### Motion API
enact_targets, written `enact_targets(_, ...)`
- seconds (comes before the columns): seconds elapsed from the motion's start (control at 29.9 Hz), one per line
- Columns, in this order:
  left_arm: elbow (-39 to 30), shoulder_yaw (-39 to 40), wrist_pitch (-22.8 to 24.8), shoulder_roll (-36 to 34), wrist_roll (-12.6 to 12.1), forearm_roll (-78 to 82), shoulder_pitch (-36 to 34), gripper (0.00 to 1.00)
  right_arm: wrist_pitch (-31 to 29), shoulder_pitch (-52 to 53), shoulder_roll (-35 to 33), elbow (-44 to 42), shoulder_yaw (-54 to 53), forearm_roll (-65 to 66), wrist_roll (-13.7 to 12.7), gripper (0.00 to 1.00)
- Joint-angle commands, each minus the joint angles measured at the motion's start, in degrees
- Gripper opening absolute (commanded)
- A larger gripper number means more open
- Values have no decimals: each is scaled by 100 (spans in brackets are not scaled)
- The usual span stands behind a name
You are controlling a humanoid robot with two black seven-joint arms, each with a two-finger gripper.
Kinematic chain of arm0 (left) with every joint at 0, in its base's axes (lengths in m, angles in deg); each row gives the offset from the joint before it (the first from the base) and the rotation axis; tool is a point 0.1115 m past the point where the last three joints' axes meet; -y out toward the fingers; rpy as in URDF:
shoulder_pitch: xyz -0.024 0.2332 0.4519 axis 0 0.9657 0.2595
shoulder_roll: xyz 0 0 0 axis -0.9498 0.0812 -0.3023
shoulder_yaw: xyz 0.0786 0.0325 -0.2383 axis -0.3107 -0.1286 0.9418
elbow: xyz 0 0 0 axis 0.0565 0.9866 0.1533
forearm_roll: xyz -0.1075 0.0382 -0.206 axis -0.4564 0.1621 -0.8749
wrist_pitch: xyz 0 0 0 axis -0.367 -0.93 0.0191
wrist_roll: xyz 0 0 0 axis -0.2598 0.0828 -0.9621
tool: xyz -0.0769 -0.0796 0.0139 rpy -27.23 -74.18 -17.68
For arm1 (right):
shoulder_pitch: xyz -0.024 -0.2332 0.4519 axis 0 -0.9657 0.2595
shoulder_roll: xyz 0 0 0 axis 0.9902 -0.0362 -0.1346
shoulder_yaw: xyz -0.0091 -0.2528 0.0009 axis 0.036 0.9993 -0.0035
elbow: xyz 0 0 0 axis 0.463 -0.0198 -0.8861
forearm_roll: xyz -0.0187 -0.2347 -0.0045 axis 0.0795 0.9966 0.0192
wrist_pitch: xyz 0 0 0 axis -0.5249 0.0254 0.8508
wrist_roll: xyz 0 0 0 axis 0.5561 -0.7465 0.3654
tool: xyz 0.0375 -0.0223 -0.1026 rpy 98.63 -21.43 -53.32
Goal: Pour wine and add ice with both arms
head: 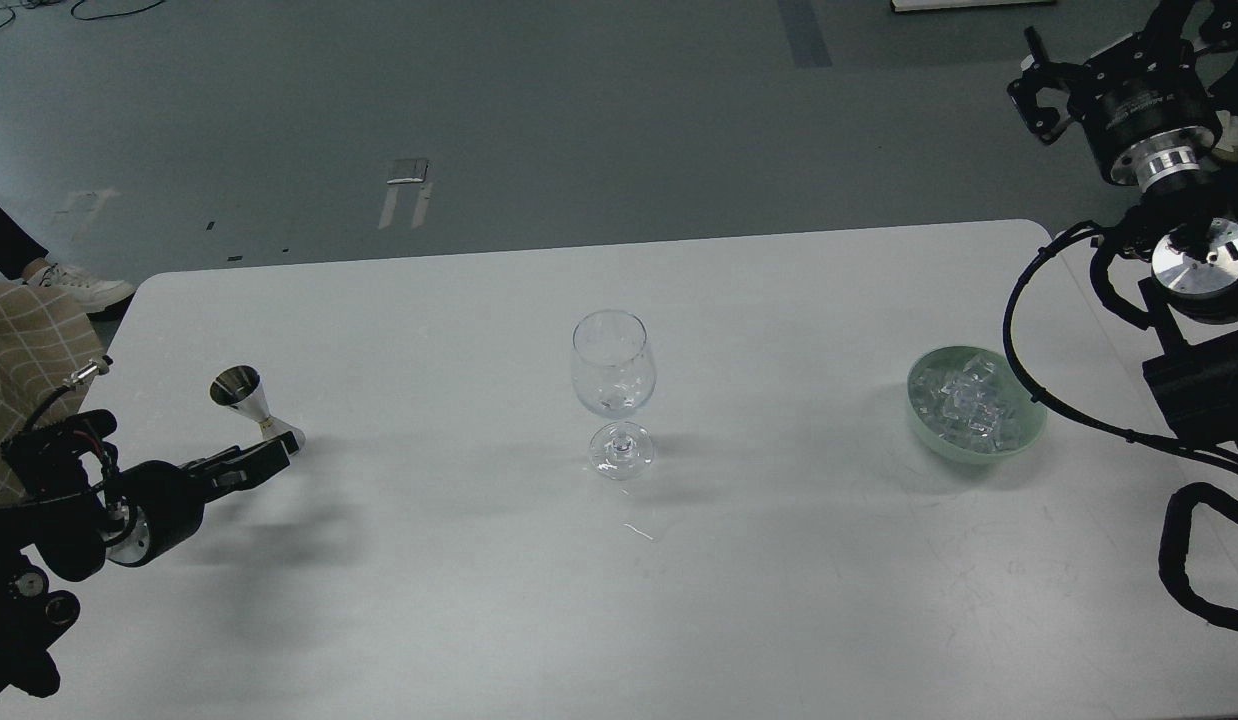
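Note:
A clear stemmed glass (611, 385) stands upright at the table's middle. There is a faint glint low in its bowl; I cannot tell whether it is wine or ice. Ice cubes (969, 400) are heaped in a pale green bowl (924, 420) at the right. A steel jigger (247, 397) stands at the left. My left gripper (262, 458) lies low, just in front of the jigger's base; its dark fingers cannot be told apart. My right gripper (1031, 85) hangs high beyond the table's far right corner, jaws apart and empty.
The white table (479, 600) has rounded far corners, with grey floor behind it. A small wet streak (639, 531) lies in front of the glass. A person's shoe (79, 285) and checked cloth (24, 350) show at the left edge. Black cables (1019, 350) loop beside the bowl.

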Motion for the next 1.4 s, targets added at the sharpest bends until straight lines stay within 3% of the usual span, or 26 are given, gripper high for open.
enact_targets(0.0, 249, -56, -111, 110, 24, 16, -126, 71, -1, 0, -1, -9, 1, 0, 0, 100)
enact_targets(1.14, 189, -47, -94, 111, 59, -89, -222, 71, 8, 26, -1, -9, 1, 0, 0, 100)
enact_targets(1.37, 127, -38, 3, -12, 507, -352, -205, 71, 8, 26, -1, -18, 1, 9, 0, 100)
